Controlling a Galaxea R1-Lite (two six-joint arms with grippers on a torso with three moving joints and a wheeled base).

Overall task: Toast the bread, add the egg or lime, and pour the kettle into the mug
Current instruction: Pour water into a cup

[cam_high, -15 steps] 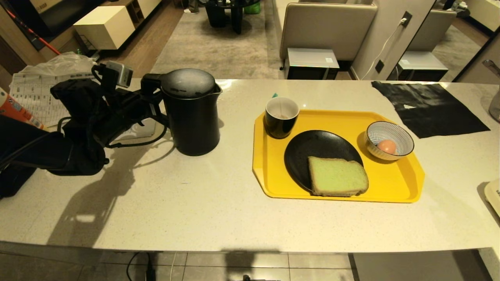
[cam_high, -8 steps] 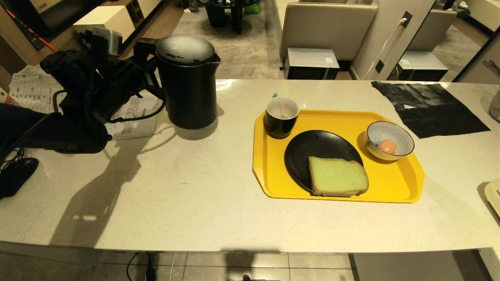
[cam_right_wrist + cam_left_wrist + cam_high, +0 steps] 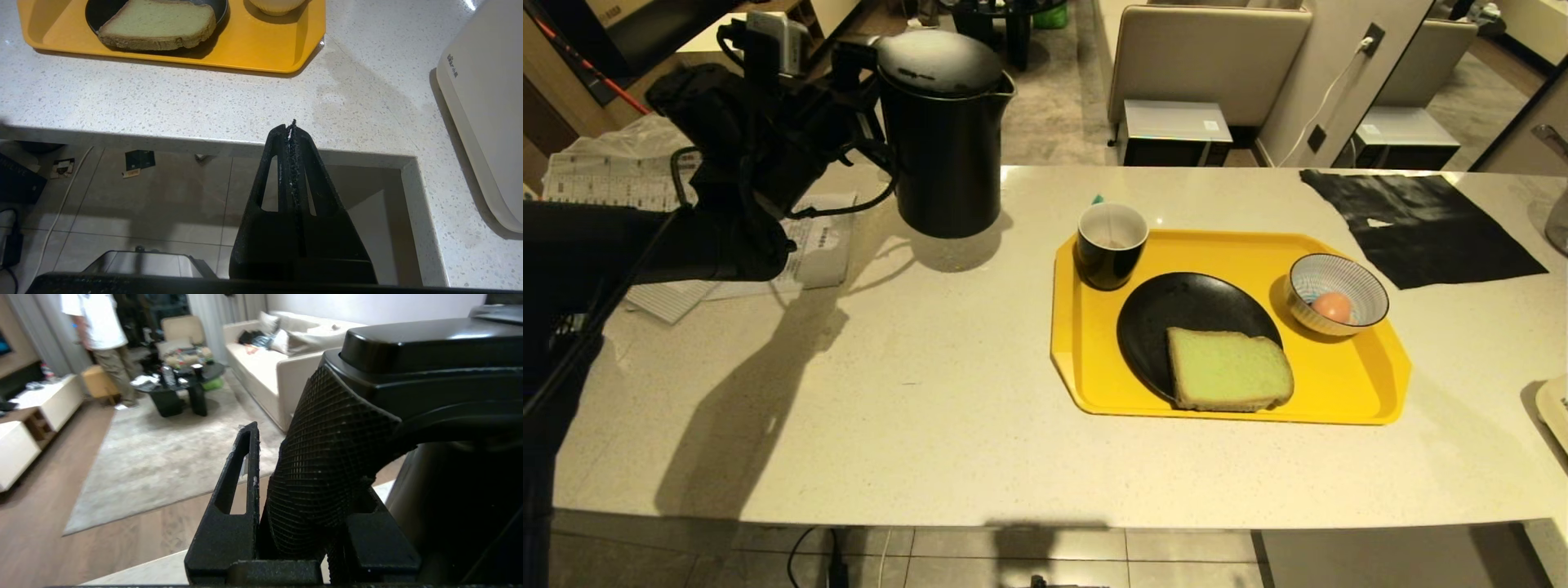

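One kettle (image 3: 947, 139) — handle clamped in left claw (image 3: 854, 122) — above counter (image 3: 931, 392).

left gripper (image 3: 862, 122) clamped on the handle of the kettle (image 3: 947, 139), kettle upright and off the counter (image 3: 890, 392), its shadow on the surface below. arm comes in from the left edge, over some printed papers (image 3: 613, 184). yellow tray (image 3: 1339, 384) sits right of centre. on it: mug (image 3: 1111, 243) at the far-left corner, black plate (image 3: 1176, 314) in the middle with the bread (image 3: 1227, 369) on its near-right part, overhanging the plate's rim. striped bowl (image 3: 1337, 294) on the tray's right side holds the egg (image 3: 1332, 306). black cloth (image 3: 1421, 220) lies flat on the counter beyond the tray, far right. mug well apart from the kettle. right arm not in frame.
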